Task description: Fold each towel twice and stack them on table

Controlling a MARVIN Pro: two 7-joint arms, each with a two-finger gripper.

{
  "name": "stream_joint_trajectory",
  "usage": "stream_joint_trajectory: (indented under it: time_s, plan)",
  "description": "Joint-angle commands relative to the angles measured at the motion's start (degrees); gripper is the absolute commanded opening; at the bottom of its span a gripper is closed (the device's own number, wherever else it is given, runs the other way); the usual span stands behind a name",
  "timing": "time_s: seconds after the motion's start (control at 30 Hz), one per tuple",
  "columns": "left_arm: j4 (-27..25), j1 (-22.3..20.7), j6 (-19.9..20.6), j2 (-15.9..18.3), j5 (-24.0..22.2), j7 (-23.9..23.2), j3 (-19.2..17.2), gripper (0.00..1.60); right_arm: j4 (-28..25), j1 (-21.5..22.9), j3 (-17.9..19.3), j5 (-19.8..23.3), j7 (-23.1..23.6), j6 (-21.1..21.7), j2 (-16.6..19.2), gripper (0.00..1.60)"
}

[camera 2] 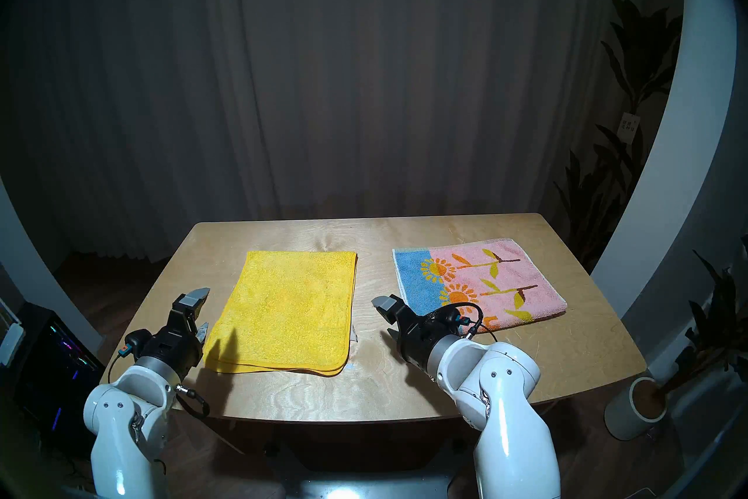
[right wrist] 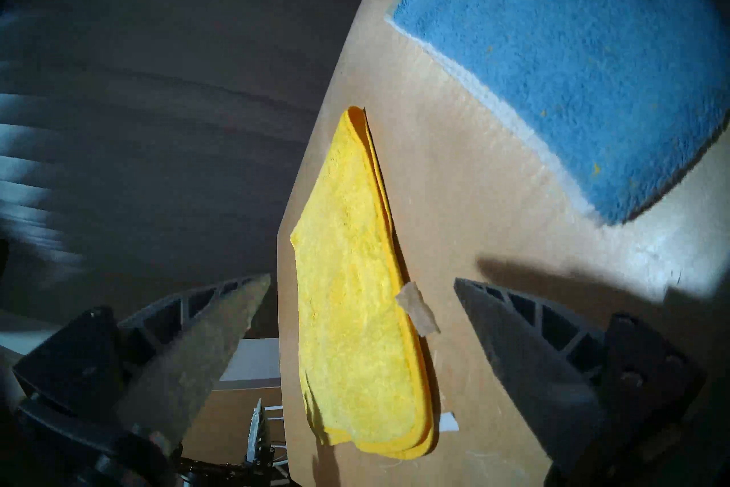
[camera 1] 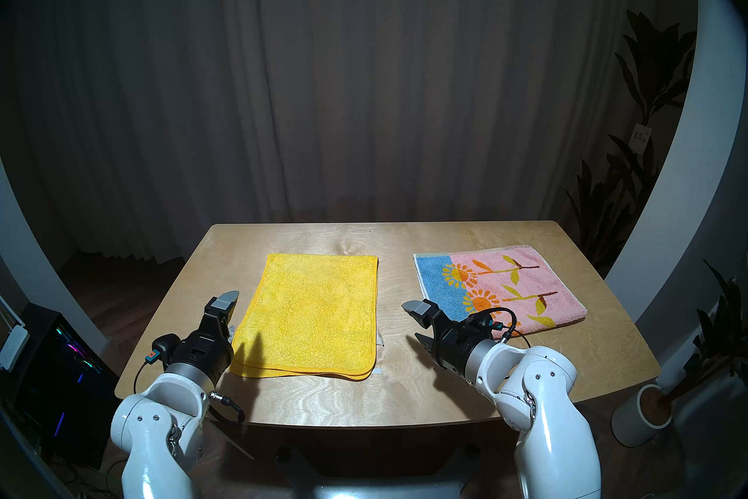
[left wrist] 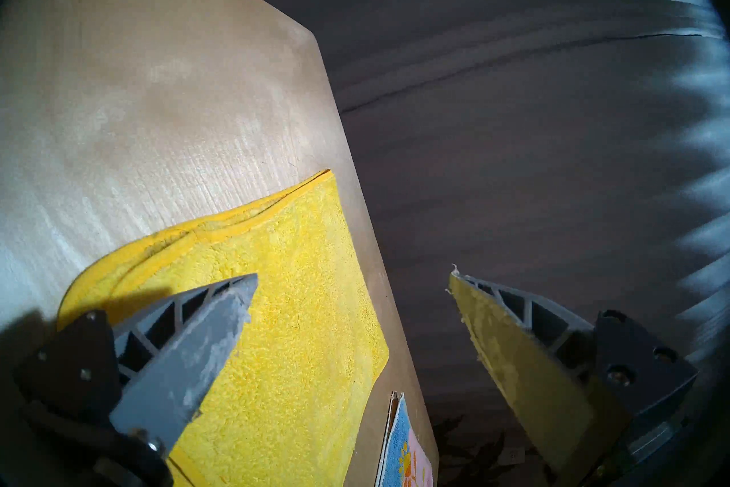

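The yellow towel (camera 1: 313, 314) is lying flat near the middle of the table (camera 1: 404, 393), folded, with layered hems showing along its near edge and its long axis running near to far. The pink towel (camera 1: 502, 289), with a blue band at its left end and sunflowers, is lying to the right, well apart from the yellow one, its long axis running left to right and slightly skewed. A bare strip of wood is separating the two, and open tabletop is stretching along the near edge and beyond both far edges.

The left gripper (camera 1: 230, 314) is hovering just beside the yellow towel's near-left edge, spread wide and holding nothing; in its wrist view the fingers (left wrist: 189, 352) are framing the towel's far edge and the curtain. The right gripper (camera 1: 417, 322) is hanging over the gap between the towels, close to the pink towel's near-left corner, also spread wide and empty.

Small tape marks (camera 1: 379, 340) are sitting by the yellow towel's right edge and near-right corner. The table is light plywood with rounded corners. A dark curtain (camera 1: 364, 81) is hanging behind it, potted plants (camera 1: 643, 129) are standing at the right, and a computer case (camera 1: 60, 364) with coloured lights is glowing at the near left.
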Motion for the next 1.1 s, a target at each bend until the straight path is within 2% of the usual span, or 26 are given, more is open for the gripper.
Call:
stream_joint_trajectory:
  time_s: [0.0,0.17,0.23,0.33,0.5,0.53,0.87,0.9,1.07]
  plan:
    - [-0.3,-0.8,5.5,2.6,-6.2,1.0,-3.1,1.6,-1.2,-2.3,-1.4,9.1,-2.5,-2.7,0.4,1.6]
    - [1.3,-0.5,11.0,5.7,-11.7,2.0,-4.8,1.6,-1.7,-2.6,-1.8,11.3,-5.8,-4.6,0.7,1.6]
    - [1.9,-0.8,13.7,5.7,-14.2,3.4,-5.9,1.6,-2.1,-2.7,-1.9,11.2,-7.3,-4.3,0.8,1.6]
    - [3.1,-1.0,15.4,6.2,-16.3,5.2,-6.6,1.6,-1.9,-2.8,-1.9,11.0,-7.3,-3.9,0.8,1.6]
    - [3.4,-1.0,16.5,5.9,-18.2,7.0,-7.4,1.6,-1.1,-1.8,-3.2,11.1,-7.9,-3.5,1.4,1.6]
    - [3.0,-0.2,16.0,5.6,-17.9,9.2,-7.6,1.6,-0.6,-1.5,-3.3,11.4,-7.9,-2.6,1.3,1.6]
    - [3.1,0.6,17.6,5.9,-19.7,13.2,-8.0,1.6,0.5,-0.5,-4.0,11.5,-8.8,-2.5,1.8,1.6]
    - [3.2,0.8,17.9,5.6,-20.7,14.8,-8.0,1.6,0.6,-0.4,-3.9,11.7,-9.3,-2.2,2.0,1.6]
    - [3.4,0.8,17.8,5.6,-19.8,16.7,-7.4,1.6,0.9,0.2,-3.7,11.9,-9.9,-1.8,2.3,1.6]
